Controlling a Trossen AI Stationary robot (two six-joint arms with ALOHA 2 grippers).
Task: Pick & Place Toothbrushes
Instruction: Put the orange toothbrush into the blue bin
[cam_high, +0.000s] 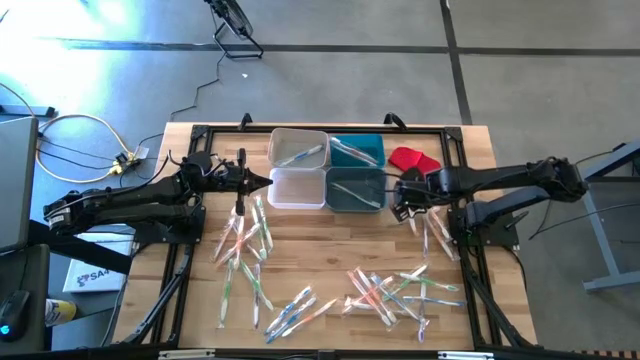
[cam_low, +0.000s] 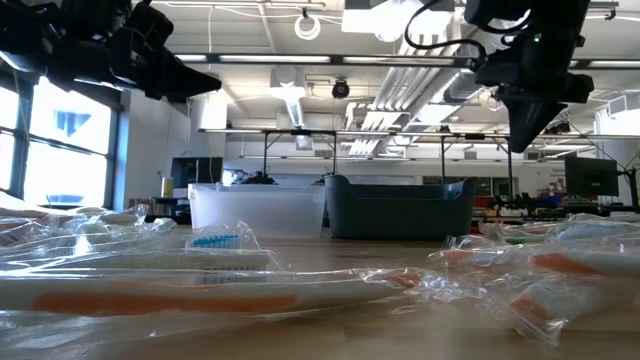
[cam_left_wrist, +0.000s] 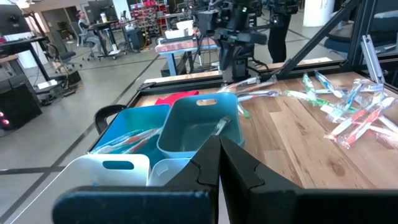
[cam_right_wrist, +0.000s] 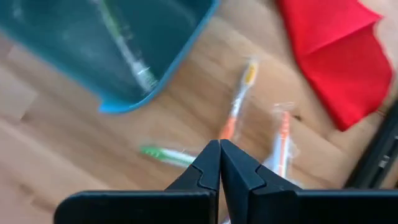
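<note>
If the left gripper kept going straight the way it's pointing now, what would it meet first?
Probably the white bin: the left gripper, fingers shut and empty, points at its near wall. How high it rides is unclear, so it might pass over the rim.

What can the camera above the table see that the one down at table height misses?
Only the high view: all four bins together, including the bright blue bin, the red cloth, and toothbrushes spread across the wooden table.

Only the low view: the room behind, with its ceiling pipes and windows.

Both: the white bin, the dark teal bin, wrapped toothbrushes, the shut left gripper and the shut right gripper.
</note>
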